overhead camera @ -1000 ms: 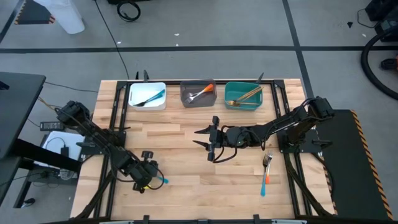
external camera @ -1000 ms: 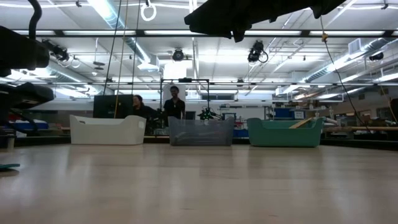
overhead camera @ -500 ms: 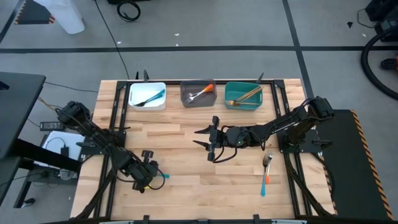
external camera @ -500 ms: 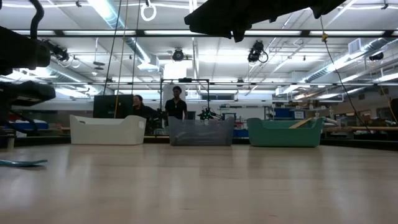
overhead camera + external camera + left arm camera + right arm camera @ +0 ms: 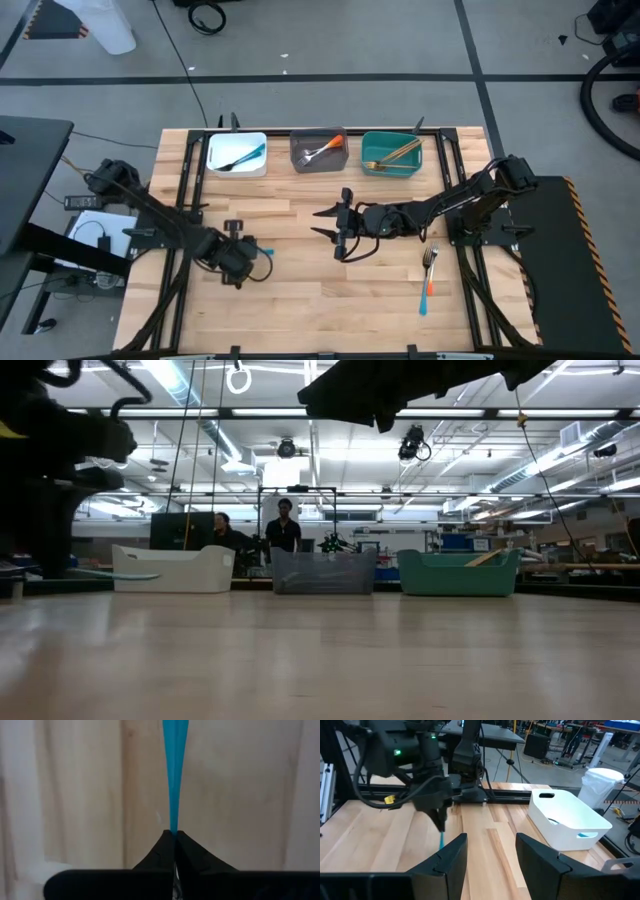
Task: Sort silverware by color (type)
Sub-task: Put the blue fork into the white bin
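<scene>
My left gripper (image 5: 250, 252) hangs over the table's left half, shut on a blue-handled piece of silverware (image 5: 174, 775), which also shows below the fingers in the right wrist view (image 5: 441, 840). My right gripper (image 5: 322, 222) waits open over the table's middle, pointing toward the left arm, with nothing between its fingers. An orange-handled fork (image 5: 430, 272) lies flat on the table at the right, with a blue tip (image 5: 423, 306) just beyond its handle end. My left gripper pinches the thin end of the blue handle (image 5: 174, 827) between its two fingertips. The fingers come steeply from above. The handle sticks out past them toward the table's right and is lifted clear of the wood (image 5: 120, 573).
Three bins stand in a row at the far edge: a white bin (image 5: 218, 158) with a blue piece, a grey bin (image 5: 300, 158) with an orange-handled one, and a teal bin (image 5: 368, 150) with gold ones. Black rails (image 5: 190, 200) run along both sides. People stand beyond the table.
My left gripper has risen and gone toward the table's far edge and a little to the right, tipping as it went. The blue-handled piece, which lay on the table, is now lifted clear and carried along.
</scene>
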`<state>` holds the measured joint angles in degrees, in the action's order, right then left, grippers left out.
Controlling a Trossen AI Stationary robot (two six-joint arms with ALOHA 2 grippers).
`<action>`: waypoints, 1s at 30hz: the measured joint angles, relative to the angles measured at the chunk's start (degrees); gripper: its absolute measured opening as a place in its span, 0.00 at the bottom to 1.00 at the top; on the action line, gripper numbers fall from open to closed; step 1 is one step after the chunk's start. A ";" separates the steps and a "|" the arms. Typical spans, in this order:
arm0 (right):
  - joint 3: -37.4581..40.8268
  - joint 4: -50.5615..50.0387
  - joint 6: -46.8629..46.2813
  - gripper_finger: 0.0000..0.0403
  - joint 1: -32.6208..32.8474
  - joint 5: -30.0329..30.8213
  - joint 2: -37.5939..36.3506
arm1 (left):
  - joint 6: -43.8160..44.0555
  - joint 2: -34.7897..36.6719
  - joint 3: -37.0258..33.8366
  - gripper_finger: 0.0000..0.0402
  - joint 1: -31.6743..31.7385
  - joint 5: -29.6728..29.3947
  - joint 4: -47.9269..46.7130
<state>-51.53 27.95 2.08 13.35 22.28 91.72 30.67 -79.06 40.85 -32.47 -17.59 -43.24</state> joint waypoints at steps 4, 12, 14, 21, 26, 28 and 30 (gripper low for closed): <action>0.00 -0.93 -0.16 0.44 0.40 0.02 0.00 | -2.85 0.90 0.02 0.02 2.51 -1.64 -0.10; 0.02 -3.25 -2.48 0.44 0.56 0.04 0.00 | -7.94 8.29 0.04 0.03 7.59 -5.18 -0.09; 0.02 -4.13 -3.21 0.44 0.68 0.07 0.00 | -9.06 11.21 0.04 0.03 9.11 -5.26 -0.21; 0.02 -4.81 -4.06 0.44 1.77 0.38 0.00 | -12.35 22.34 0.05 0.03 14.19 -8.52 0.18; 0.02 -5.01 -4.08 0.44 2.55 0.55 0.00 | -14.72 29.95 0.07 0.03 18.26 -9.78 0.22; 0.02 -5.01 -4.08 0.44 2.71 0.57 0.00 | -15.68 32.60 0.07 0.03 20.46 -9.78 0.25; 0.02 -5.01 -4.18 0.44 2.82 0.56 0.00 | -16.87 34.76 0.07 0.03 22.86 -9.81 0.23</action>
<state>-51.51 22.94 -2.11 16.17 22.84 91.72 13.81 -44.30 40.93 -9.61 -27.40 -43.00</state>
